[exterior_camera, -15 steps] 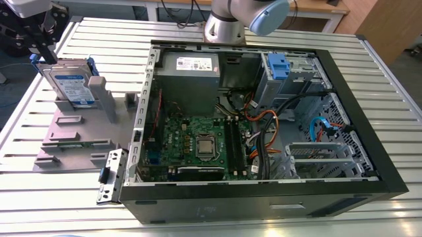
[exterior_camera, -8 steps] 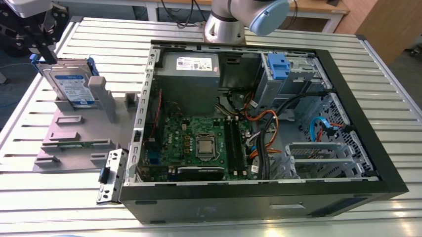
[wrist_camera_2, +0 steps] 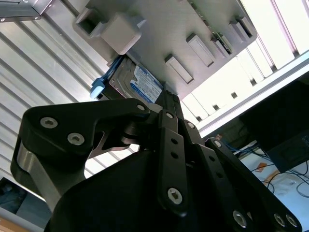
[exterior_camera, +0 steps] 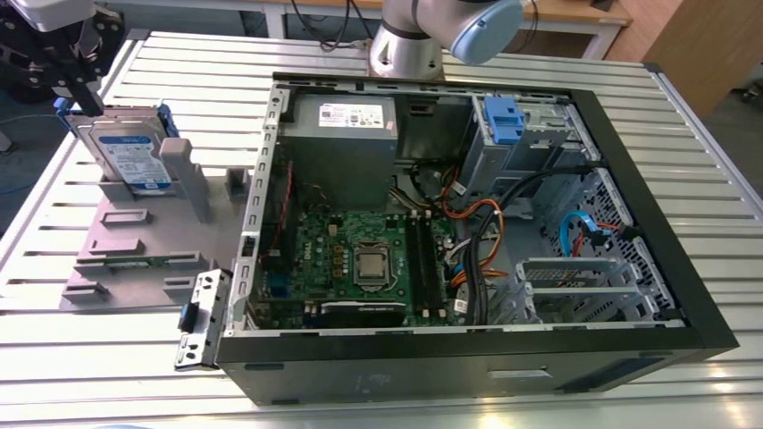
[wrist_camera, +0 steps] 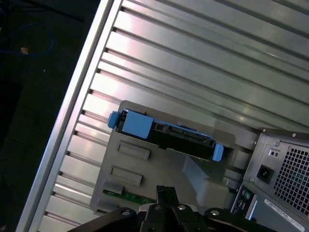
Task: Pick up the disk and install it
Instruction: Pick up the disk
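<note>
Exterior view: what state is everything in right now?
Disk, standing on edge in the grey holder, not installed.
Computer case, lying on its side, open, insides exposed.
Gripper, jaws shut, holding nothing.

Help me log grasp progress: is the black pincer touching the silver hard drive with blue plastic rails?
Apart. In the first wrist view the black pincer ends short of the silver hard drive, with grey plastic fixture showing between them.

Silver arm [exterior_camera: 403, 49], blue joint cap [exterior_camera: 487, 27], black gripper [wrist_camera_2: 167, 96]
</note>
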